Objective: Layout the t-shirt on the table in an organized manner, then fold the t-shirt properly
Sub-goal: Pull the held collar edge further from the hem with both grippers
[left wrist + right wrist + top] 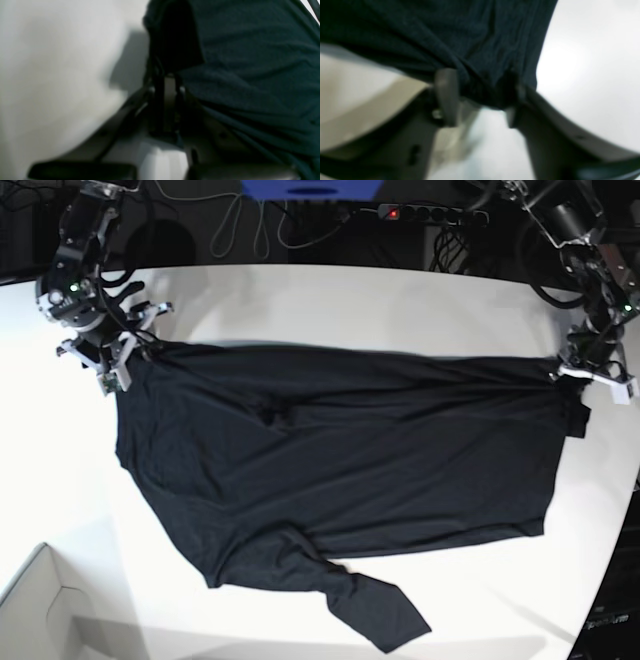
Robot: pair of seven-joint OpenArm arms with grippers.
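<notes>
Layout is the step in hand: the shirt (pixel 340 470) lies stretched across the middle of the table (pixel 300 295), one sleeve trailing toward the near edge, body skewed and wrinkled. At one far corner of the cloth the left gripper (pixel 570 370) has its fingers (pixel 170 85) pressed together on the fabric. At the other, the right gripper (pixel 125 355) has its fingers (pixel 446 95) partly apart with cloth bunched between them; whether they grip it I cannot tell. Next, I judge, both must hold firm and pull the shirt square.
</notes>
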